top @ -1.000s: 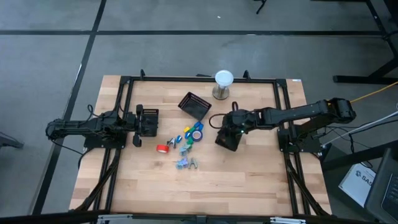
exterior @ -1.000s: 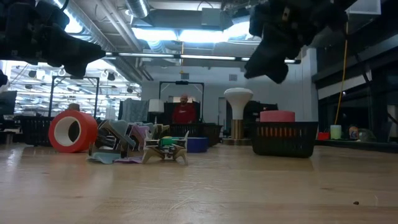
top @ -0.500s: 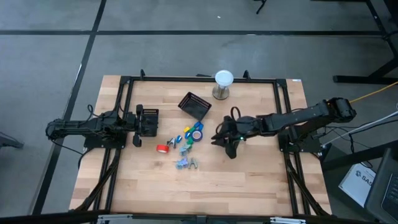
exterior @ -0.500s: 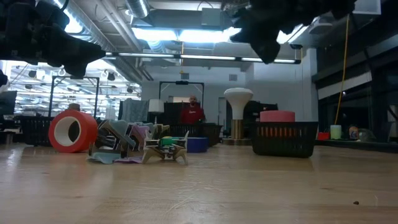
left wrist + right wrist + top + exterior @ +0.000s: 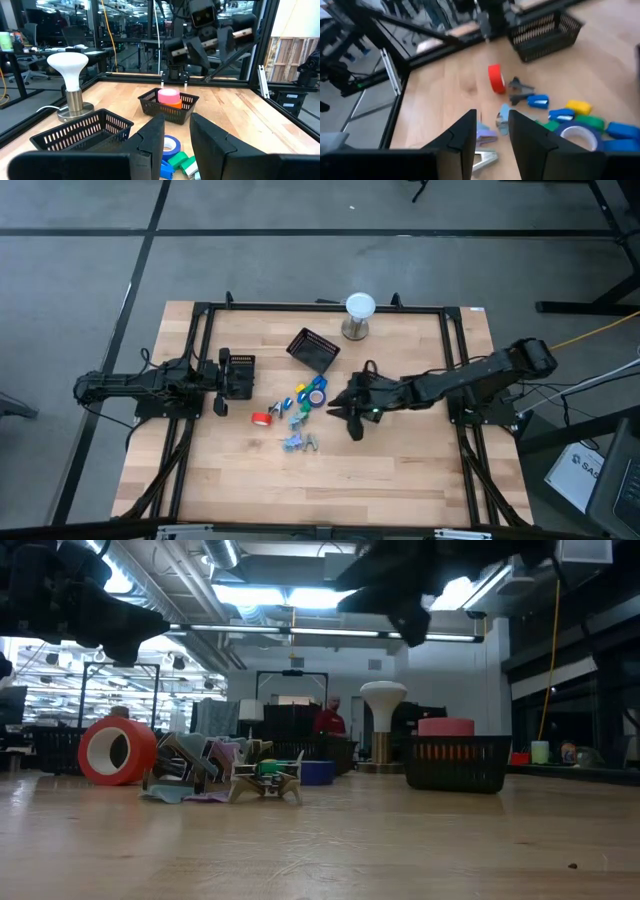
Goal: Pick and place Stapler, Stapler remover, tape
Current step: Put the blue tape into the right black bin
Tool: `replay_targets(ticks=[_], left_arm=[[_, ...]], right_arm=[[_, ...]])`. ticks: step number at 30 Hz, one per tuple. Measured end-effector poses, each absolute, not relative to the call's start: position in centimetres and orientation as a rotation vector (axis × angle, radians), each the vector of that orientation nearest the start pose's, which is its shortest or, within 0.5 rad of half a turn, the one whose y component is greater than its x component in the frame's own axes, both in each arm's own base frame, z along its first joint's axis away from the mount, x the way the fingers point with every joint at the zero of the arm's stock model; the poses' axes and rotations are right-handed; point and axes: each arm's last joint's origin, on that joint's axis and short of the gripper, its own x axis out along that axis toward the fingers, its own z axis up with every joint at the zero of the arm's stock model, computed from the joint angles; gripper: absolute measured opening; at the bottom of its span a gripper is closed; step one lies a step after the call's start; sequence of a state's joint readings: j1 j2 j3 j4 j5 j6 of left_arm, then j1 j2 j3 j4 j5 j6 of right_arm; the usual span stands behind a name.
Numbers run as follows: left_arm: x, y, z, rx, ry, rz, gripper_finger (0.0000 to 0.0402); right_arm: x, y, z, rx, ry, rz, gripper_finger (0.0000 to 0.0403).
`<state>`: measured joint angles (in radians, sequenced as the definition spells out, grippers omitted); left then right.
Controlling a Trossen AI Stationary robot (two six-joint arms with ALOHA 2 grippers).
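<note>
A heap of small things lies mid-table: a red tape roll [image 5: 260, 419] standing on its rim [image 5: 494, 78], a blue tape ring [image 5: 317, 393] lying flat [image 5: 577, 134], small blue, green and yellow staplers [image 5: 300, 396], and staple removers [image 5: 300, 442] toward the near edge. My right gripper [image 5: 345, 412] hovers open just right of the heap, above the table, nothing between its fingers [image 5: 492, 135]. My left gripper [image 5: 222, 380] waits at the table's left, level and open [image 5: 177, 135], touching nothing.
A black mesh basket [image 5: 313, 348] holding a pink roll [image 5: 169, 95] stands to the right of the heap. A second basket [image 5: 240, 368] stands by my left gripper. A white lamp [image 5: 359, 315] stands at the far edge. The black frame [image 5: 455, 350] borders the table; bare wood lies along the near side.
My right gripper has travelled toward the table's left, from beside the heap's right to its edge, and its fingers have tipped up from steeply down to a shallower slant. Its fingers have stayed apart. The things on the table have not moved.
</note>
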<state>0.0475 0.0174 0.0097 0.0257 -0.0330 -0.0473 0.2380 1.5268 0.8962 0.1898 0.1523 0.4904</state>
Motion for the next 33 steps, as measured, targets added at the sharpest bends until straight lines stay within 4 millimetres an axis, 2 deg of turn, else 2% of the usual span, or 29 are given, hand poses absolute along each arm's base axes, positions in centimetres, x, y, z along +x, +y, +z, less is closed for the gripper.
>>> replay_targets(ticks=[7,11,15,18,26,33], left_arm=[[9.8,0.6,16.8,-0.048,-0.020,0.080,0.0088],[9.8,0.6,16.8,-0.047,-0.020,0.080,0.0088],[9.8,0.6,16.8,-0.047,-0.019,0.080,0.0088],[9.8,0.6,16.8,-0.048,-0.020,0.080,0.0088],[9.8,0.6,16.8,-0.048,-0.019,0.080,0.0088],[9.8,0.6,16.8,-0.048,-0.019,0.080,0.0088]], right_arm=[[37.5,9.0,22.6,0.270,0.665,0.039,0.0116],[39.6,9.5,22.4,0.188,0.807,0.029,0.0116],[41.1,9.7,22.3,0.100,0.866,0.011,0.0116],[41.7,9.6,21.8,-0.004,0.871,-0.019,0.0116],[41.3,9.2,21.3,-0.204,0.923,-0.075,0.0116],[40.7,9.0,20.9,-0.257,0.999,-0.061,0.0116]])
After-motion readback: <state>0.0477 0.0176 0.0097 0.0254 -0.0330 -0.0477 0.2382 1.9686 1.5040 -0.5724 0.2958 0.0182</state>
